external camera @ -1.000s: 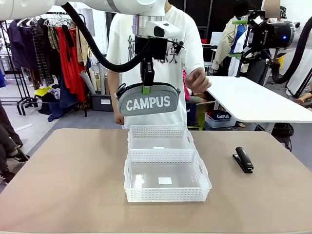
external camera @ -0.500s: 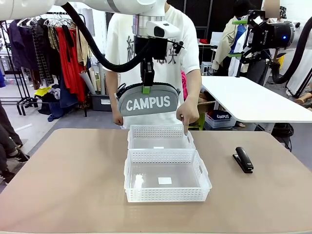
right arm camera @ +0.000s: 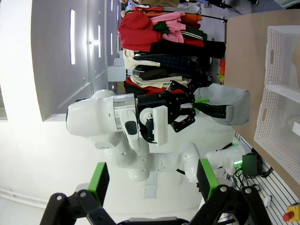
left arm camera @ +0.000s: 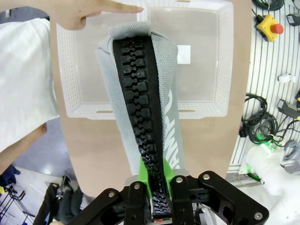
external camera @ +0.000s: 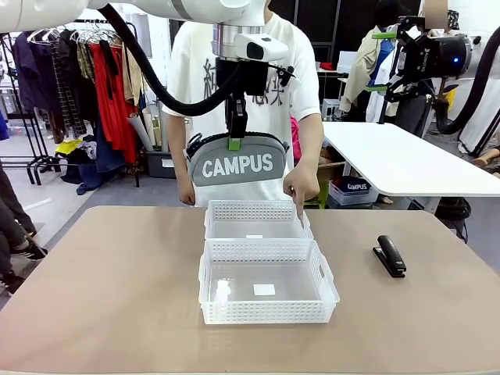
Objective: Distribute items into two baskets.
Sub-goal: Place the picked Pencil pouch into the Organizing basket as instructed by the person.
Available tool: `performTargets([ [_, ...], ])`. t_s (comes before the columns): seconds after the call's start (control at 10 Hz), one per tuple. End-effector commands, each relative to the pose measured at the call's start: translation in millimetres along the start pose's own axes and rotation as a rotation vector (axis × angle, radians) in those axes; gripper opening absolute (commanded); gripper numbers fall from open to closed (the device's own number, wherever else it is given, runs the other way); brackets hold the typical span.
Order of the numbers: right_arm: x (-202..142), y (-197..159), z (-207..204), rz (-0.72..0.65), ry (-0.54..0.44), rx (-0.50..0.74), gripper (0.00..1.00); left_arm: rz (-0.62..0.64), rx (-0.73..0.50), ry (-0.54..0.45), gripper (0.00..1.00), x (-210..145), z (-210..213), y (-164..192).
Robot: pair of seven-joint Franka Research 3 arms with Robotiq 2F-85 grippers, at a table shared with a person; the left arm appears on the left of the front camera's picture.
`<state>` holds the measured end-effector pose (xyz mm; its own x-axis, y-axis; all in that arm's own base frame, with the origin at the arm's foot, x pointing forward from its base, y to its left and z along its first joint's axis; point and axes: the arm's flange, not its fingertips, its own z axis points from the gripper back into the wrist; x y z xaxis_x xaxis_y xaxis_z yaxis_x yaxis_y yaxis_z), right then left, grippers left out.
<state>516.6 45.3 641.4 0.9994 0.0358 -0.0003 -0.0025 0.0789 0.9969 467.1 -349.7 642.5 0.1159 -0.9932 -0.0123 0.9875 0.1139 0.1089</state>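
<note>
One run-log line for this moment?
left gripper: shut on pouch, hanging over baskets | right gripper: open | hand: pointing into far basket | stapler: on table

pouch (external camera: 237, 164): grey, white lettering, black zip | baskets (external camera: 266, 311): white lattice | stapler (external camera: 389, 256): black | table (external camera: 117, 297): tan

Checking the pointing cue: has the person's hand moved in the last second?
Yes: the person's hand dropped, its finger now pointing at the far basket.

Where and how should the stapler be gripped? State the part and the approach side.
Probably best: grip the stapler mid-length, across its narrow width, coming straight down from above. It lies flat on the table, long and slim, with both long sides free to reach.
</note>
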Motion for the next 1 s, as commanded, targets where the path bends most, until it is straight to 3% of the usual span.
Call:
performTargets([
  [0.0,-1.1,1.9,0.1,0.003,-0.001,0.001,1.00,-0.003,0.004,0.001,0.00,-1.1,1.6,-0.9],
  [0.9,-1.1,1.9,0.1,0.003,-0.001,0.001,1.00,0.000,0.000,0.000,0.00,0.0,0.0,0.0],
])
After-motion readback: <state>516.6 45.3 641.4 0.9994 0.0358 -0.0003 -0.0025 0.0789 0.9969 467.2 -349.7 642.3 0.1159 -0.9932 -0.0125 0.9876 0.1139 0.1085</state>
